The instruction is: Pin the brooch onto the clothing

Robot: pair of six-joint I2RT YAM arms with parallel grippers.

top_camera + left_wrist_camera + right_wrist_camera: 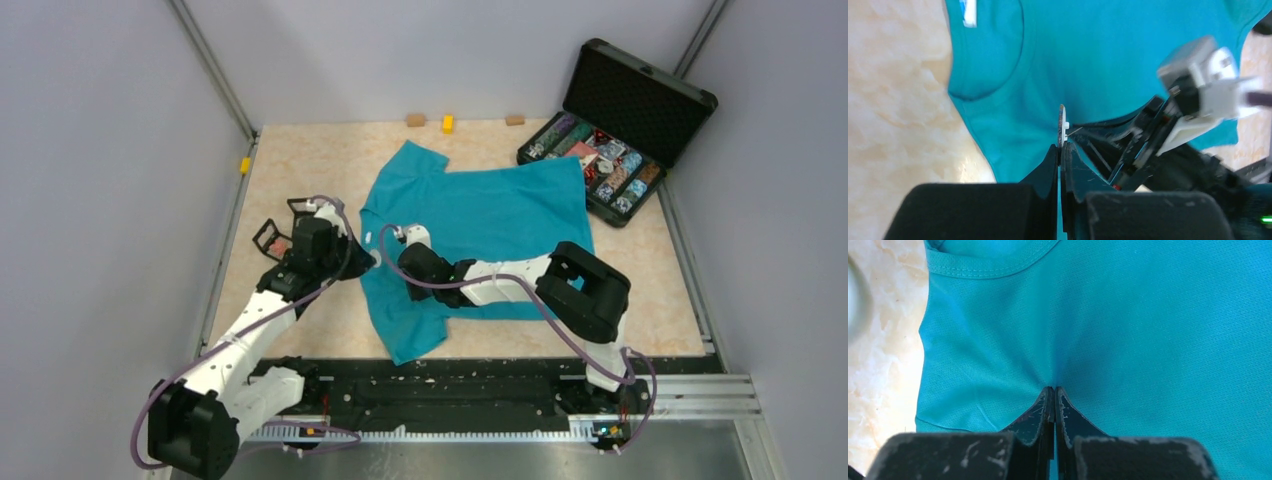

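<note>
Left gripper (1062,148) is closed tight on the brooch (1062,122), seen edge-on over the T-shirt (1108,55) near its edge; right gripper (1053,391) is closed, pinching T-shirt fabric; bare table (893,100) lies beside.

**Brooch (1062,125) barely shows anywhere**

From above it's a small pale disc at the left gripper's tip. Left wrist view gets it edge-on, just a pale sliver. Case trinkets (598,165): too tiny to sort.

jaws pinched shut on the teal t-shirt (1148,315).
</note>
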